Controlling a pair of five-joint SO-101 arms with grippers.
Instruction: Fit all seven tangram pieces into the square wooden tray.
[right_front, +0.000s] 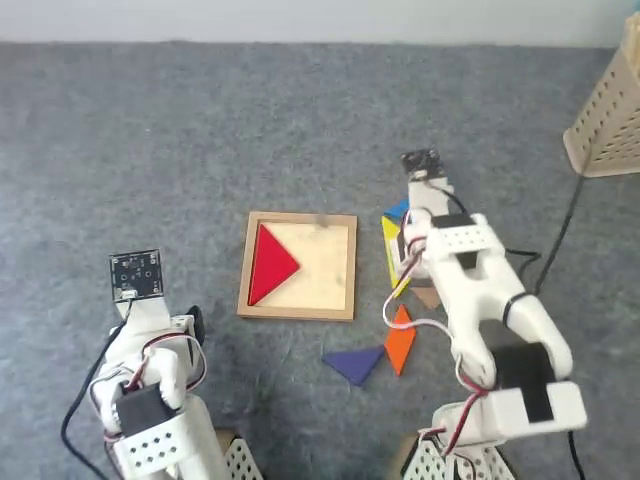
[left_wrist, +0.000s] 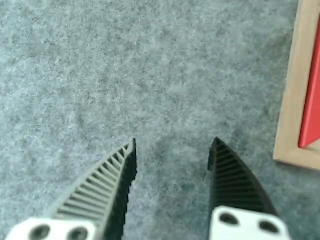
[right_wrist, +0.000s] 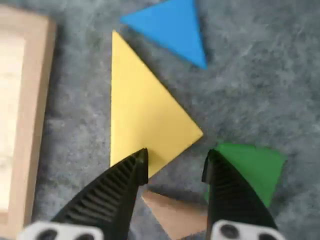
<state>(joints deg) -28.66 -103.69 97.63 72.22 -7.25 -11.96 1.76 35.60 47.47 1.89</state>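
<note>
While the tray (right_front: 300, 313) holds one red triangle (right_front: 270, 265), I see my right gripper (right_wrist: 177, 152), jaws apart, over the yellow triangle (right_wrist: 142, 110) and my left gripper (left_wrist: 172, 145), jaws apart, near the tray.

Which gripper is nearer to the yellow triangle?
Right. The right gripper hovers right over a corner of the yellow triangle. The left gripper is over grey carpet, on the opposite side of the wooden tray.
</note>
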